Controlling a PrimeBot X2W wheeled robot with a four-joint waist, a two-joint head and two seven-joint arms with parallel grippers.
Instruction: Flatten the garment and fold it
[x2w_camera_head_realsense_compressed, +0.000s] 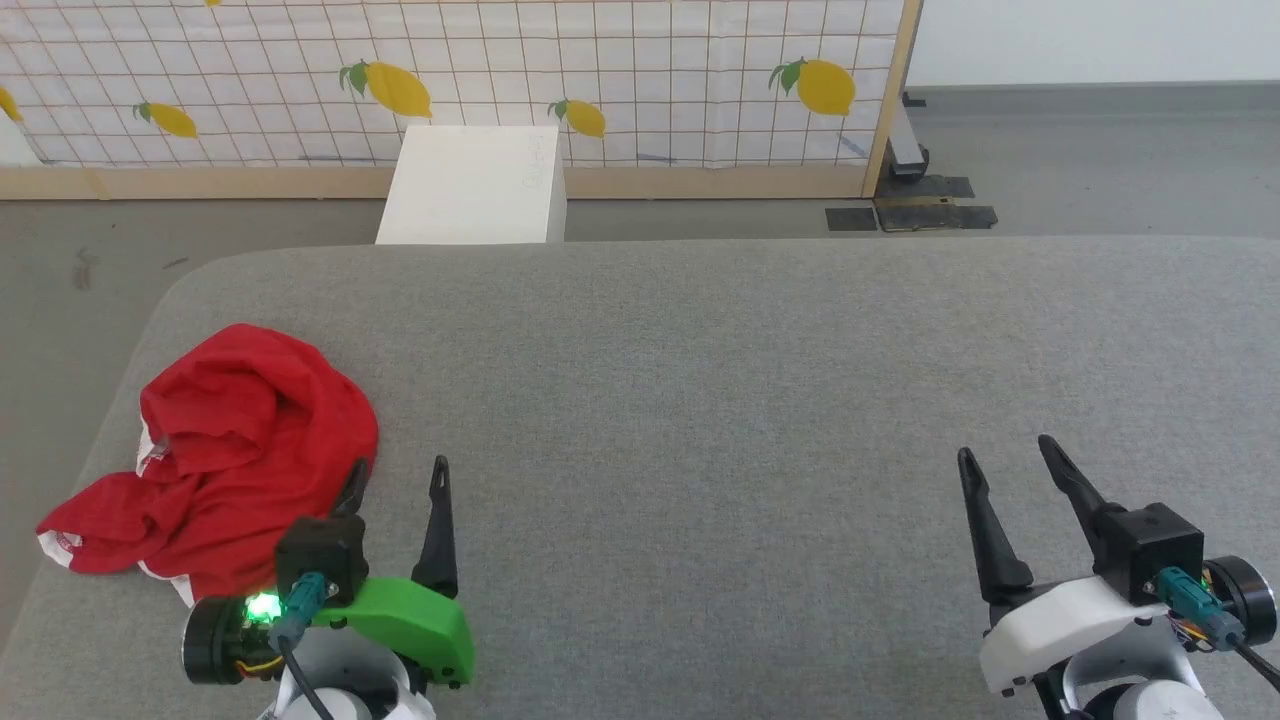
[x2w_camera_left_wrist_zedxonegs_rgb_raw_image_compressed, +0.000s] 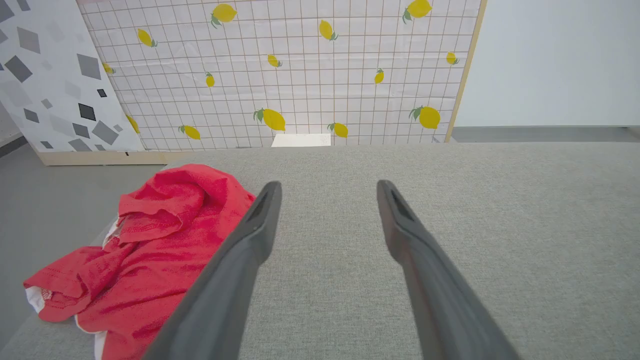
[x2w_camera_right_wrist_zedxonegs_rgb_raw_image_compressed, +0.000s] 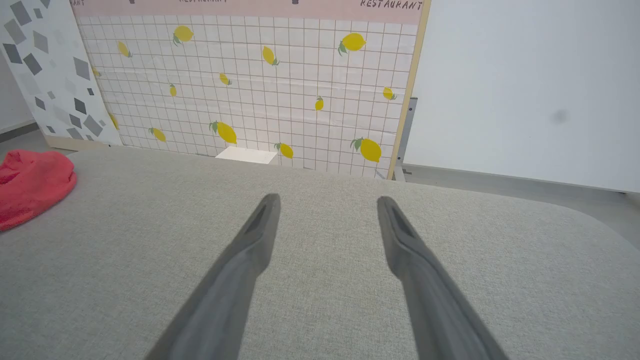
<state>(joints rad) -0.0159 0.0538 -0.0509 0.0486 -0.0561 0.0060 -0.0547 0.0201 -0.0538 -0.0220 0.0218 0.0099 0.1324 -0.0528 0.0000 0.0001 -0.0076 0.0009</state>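
Lying crumpled near the left edge of the grey fabric-covered desk (x2w_camera_head_realsense_compressed: 700, 400), the red shorts (x2w_camera_head_realsense_compressed: 230, 450) form one heap with white trim peeking out at its left and lower edges; its longer run slants from the near-left corner up and away toward the right; no waistband or leg is laid out yet. The left pincer (x2w_camera_head_realsense_compressed: 400, 465) sits just right of the heap, jaws spread and empty, its left finger overlapping the cloth's right edge, though I cannot tell if it touches; judged from this, it is the nearer arm and needs only a short reach leftward. The right pincer (x2w_camera_head_realsense_compressed: 1005, 448) is well apart on the far right, likewise spread and empty. Count: one garment, two pincers, one white box (x2w_camera_head_realsense_compressed: 470, 185) beyond the desk.
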